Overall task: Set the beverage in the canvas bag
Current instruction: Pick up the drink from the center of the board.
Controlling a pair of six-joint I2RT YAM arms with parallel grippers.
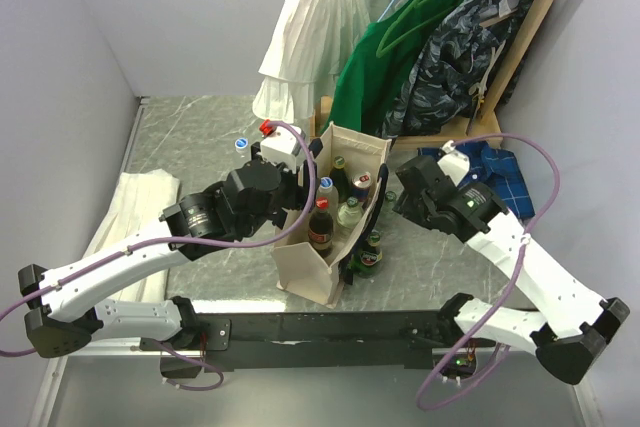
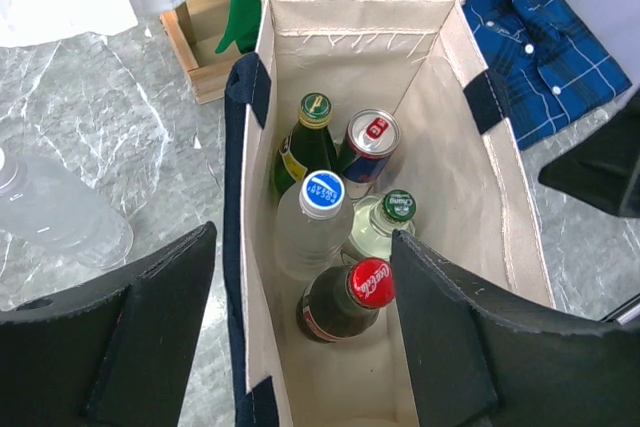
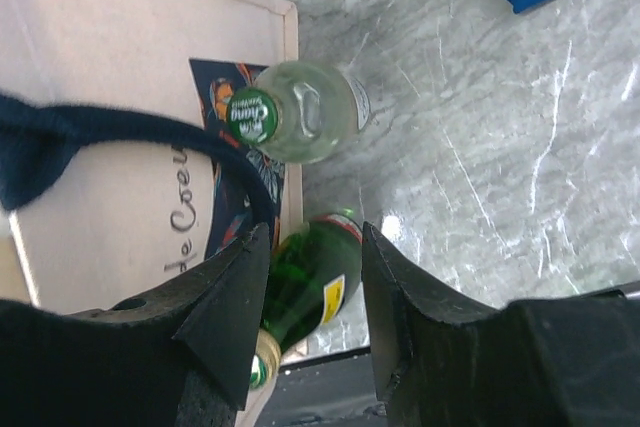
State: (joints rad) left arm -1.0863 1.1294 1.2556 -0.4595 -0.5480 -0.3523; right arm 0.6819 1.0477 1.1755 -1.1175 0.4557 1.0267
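We find the left gripper (image 2: 302,242) open, astride the left wall of the canvas bag (image 1: 305,269). The right gripper (image 3: 315,232) nears the bottles just right of the bag; it holds nothing yet. Pickup is yet to begin. The next move calls for clamping and lifting over the rim.

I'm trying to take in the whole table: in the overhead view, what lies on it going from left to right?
In order: white folded cloth → blue-capped bottle outside the bag → canvas bag → blue checked shirt.
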